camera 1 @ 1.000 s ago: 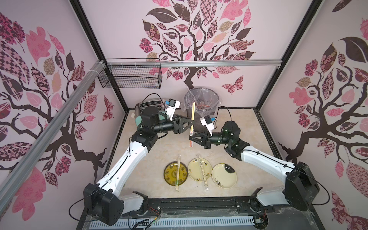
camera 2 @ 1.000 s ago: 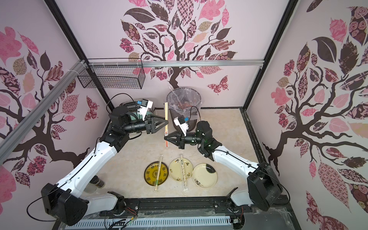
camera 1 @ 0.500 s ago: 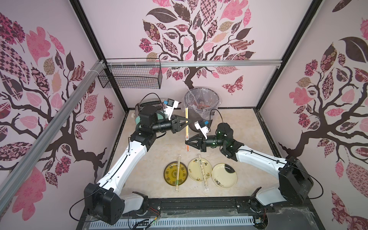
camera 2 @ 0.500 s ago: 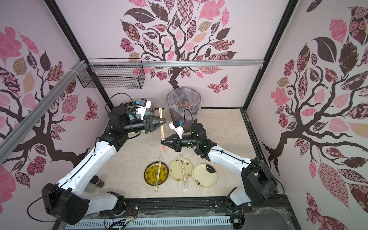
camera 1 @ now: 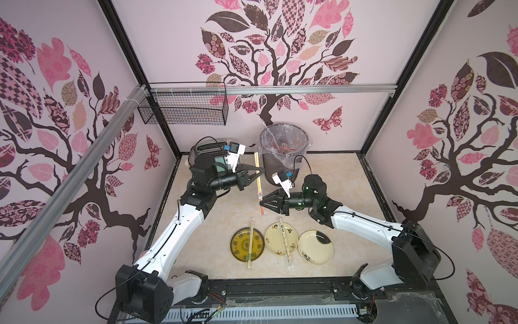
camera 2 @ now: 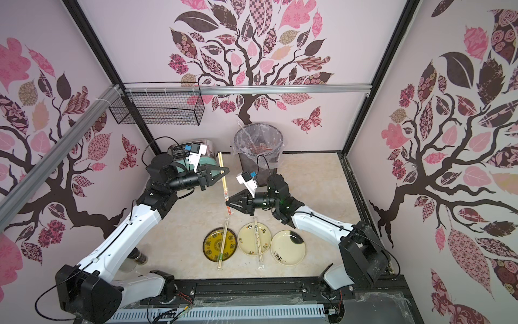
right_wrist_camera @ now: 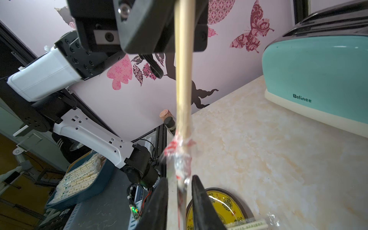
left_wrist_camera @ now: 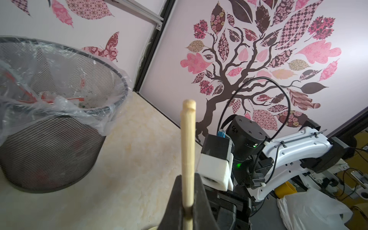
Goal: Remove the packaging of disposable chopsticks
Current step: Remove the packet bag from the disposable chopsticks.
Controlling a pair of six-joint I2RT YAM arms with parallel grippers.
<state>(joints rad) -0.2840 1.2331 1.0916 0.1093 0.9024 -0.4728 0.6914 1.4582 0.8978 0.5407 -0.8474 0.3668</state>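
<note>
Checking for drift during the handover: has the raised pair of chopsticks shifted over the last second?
Yes. The raised chopsticks moved to the robot's left: their top end overlapped the trash bin before and now stands clear of its side.

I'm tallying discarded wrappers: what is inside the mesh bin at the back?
Inside the mesh bin, a clear liner bag holds crumpled clear wrappers with red printing. How many cannot be told: they overlap, and the bottom is hidden by liner and wall.

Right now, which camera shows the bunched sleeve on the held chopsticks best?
Right wrist view: the bunched sleeve is close and large. In both top views it is tiny; the left wrist view shows bare chopsticks.
</note>
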